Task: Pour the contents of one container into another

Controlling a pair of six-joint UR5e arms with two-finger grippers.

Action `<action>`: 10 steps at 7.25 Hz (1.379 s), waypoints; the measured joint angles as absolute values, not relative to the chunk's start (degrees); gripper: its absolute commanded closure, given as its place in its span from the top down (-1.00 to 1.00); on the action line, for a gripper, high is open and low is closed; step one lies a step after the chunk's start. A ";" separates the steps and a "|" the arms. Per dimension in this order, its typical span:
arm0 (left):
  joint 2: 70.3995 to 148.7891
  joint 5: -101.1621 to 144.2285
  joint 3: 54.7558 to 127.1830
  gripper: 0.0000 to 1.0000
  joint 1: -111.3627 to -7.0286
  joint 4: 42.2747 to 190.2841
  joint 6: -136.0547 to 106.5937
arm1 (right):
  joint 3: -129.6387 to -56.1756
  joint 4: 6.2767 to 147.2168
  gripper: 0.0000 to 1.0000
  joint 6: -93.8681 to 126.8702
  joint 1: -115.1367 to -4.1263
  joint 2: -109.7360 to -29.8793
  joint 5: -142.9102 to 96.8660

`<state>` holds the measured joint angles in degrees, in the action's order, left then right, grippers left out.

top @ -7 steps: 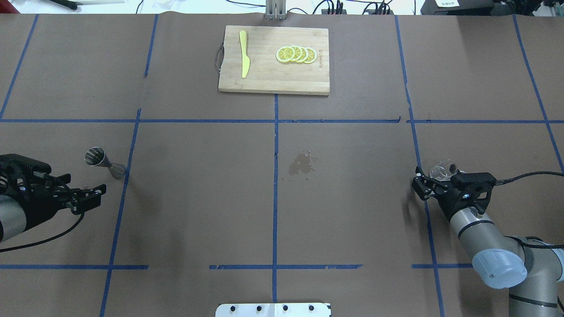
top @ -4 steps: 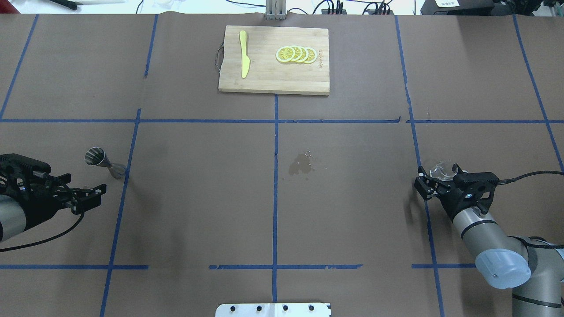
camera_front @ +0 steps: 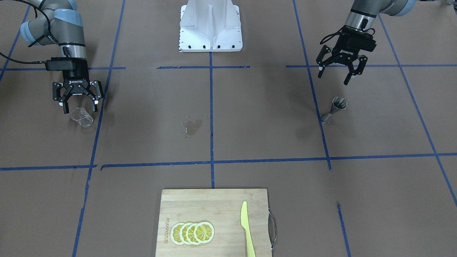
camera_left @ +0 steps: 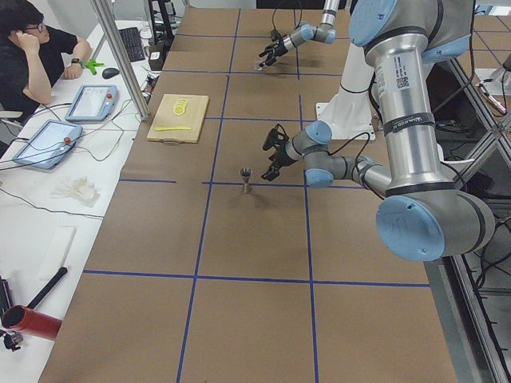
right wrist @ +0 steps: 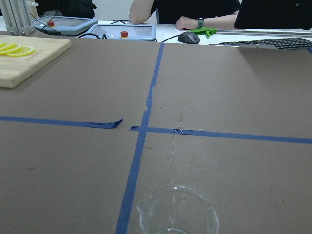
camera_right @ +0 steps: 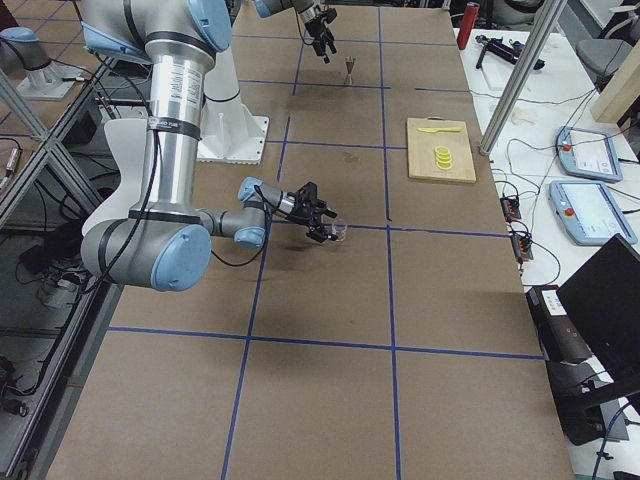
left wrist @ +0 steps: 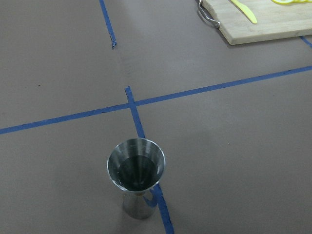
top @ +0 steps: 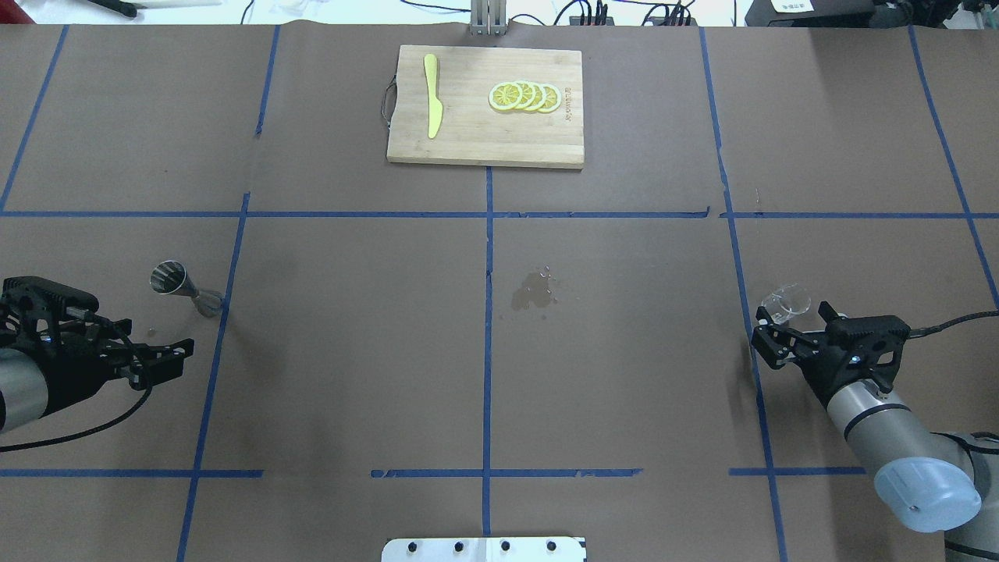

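Tabletop (top: 351, 351) bears glass cup (top: 785, 301), jigger (top: 186, 288) well apart (liquid (left wrist: 136, 171) inside, seemingly).

I'm seeing bare table (top: 351, 351) stretching between jigger (top: 187, 289) and glass cup (top: 787, 300); only a wet patch (top: 535, 290) is lying there, cutting board (top: 468, 133) sitting well beyond.
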<state>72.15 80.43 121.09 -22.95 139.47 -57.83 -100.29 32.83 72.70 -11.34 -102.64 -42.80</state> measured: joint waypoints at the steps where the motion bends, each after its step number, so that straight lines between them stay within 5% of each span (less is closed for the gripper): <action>1: 72.48 83.79 124.35 1.00 -23.39 133.84 -57.81 | -100.46 31.88 1.00 72.91 -10.25 -104.17 -43.52; 4: 74.97 93.72 128.99 1.00 -29.14 122.89 -53.86 | -101.95 26.82 1.00 73.20 -5.78 -108.41 -44.06; 10: 75.29 97.10 129.84 1.00 -31.63 121.44 -50.94 | -118.17 26.56 1.00 73.21 -0.52 -122.60 -55.82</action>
<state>75.29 97.10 129.84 -31.63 121.44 -50.94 -118.17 26.56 73.21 -0.52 -122.60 -55.82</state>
